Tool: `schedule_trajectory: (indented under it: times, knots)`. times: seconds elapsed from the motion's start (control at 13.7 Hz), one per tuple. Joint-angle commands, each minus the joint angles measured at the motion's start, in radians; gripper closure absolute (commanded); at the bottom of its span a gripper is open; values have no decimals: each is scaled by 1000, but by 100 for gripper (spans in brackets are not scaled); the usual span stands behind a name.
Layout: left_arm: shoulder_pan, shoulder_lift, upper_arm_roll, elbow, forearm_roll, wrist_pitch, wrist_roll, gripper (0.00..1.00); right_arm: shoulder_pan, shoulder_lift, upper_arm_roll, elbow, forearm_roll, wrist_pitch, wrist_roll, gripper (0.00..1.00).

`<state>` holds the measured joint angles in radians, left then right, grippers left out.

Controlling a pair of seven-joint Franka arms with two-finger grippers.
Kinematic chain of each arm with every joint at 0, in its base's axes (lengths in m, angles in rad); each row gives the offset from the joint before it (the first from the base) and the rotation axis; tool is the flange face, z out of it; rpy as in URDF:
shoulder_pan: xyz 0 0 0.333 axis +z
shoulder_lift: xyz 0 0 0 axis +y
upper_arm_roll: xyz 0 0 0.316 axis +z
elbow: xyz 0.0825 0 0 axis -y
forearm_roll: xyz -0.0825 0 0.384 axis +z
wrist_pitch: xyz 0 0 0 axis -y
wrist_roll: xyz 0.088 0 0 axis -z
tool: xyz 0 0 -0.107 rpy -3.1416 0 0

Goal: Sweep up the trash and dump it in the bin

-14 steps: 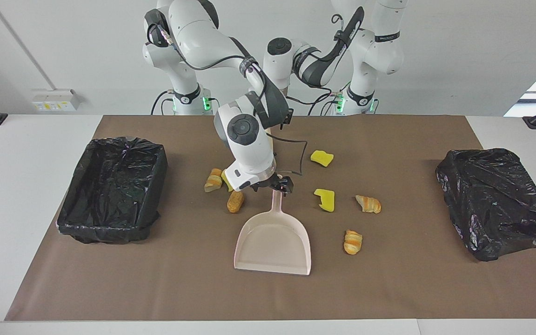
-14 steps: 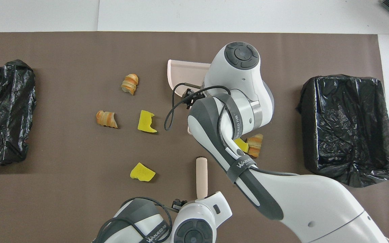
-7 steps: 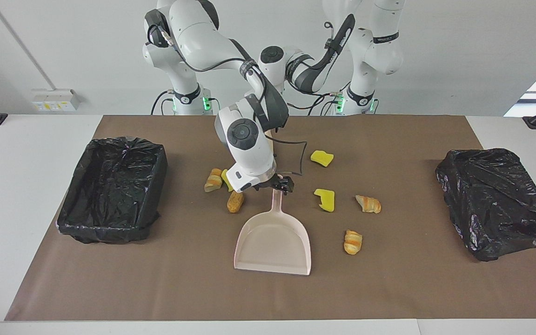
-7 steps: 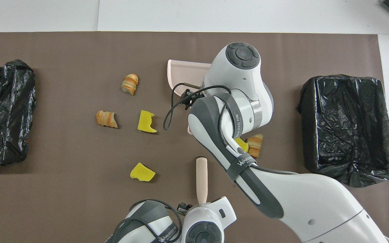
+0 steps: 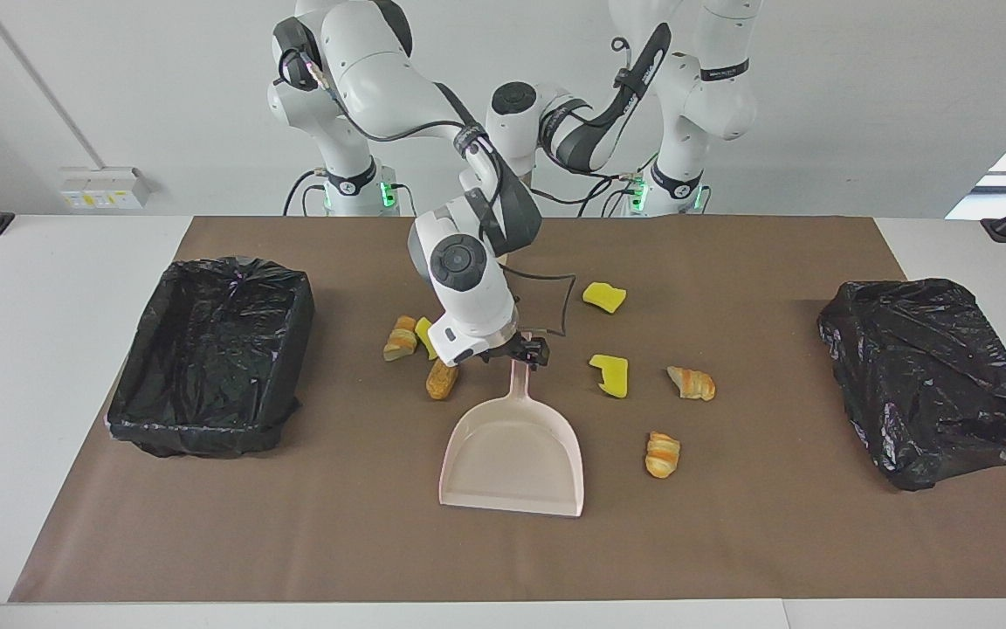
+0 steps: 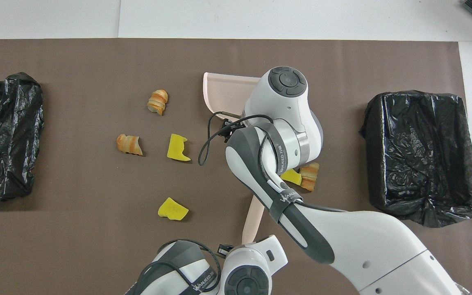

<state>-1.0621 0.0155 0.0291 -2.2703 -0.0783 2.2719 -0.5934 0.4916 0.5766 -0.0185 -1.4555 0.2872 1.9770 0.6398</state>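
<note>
Sweeping not begun: yellow sponge and bread-like trash pieces (image 5: 609, 374) lie scattered; left pincer (image 6: 247, 242) pinches beige brush handle (image 6: 253, 219); right pincer (image 5: 516, 349) over pale pink plastic dustpan (image 5: 513, 454), grip unclear.

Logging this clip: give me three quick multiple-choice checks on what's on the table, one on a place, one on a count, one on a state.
1. Where is the right gripper?
A. over a bin
B. at the dustpan handle
C. on a yellow sponge chunk

2. How many black-lined bins are on the mat?
A. one
B. three
C. two

3. What state is the dustpan in?
A. flat on the mat and empty
B. flat on the mat with trash in it
C. tipped over a bin

Key:
1 B: the right arm comes down to the end of the handle.
2 C: one bin sits toward the right arm's end of the table, the other bin toward the left arm's end.
3 A: the pan is bare and the trash lies scattered on the mat around it.
</note>
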Motion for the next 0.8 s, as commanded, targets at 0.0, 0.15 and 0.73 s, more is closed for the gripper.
schedule_trajectory:
  times: [0.0, 0.15, 0.73]
  knots:
    - [60, -92, 9, -8, 14, -163, 9, 100, -4, -20, 5, -32, 24, 32, -34, 49]
    - [108, -103, 9, -12, 102, -238, 7, 100, -4, -20, 5, -26, 24, 22, -37, 100]
    - [571, -71, 11, 89, 209, -171, 460, 100, -53, -116, -11, -14, -22, -116, -380, 100]
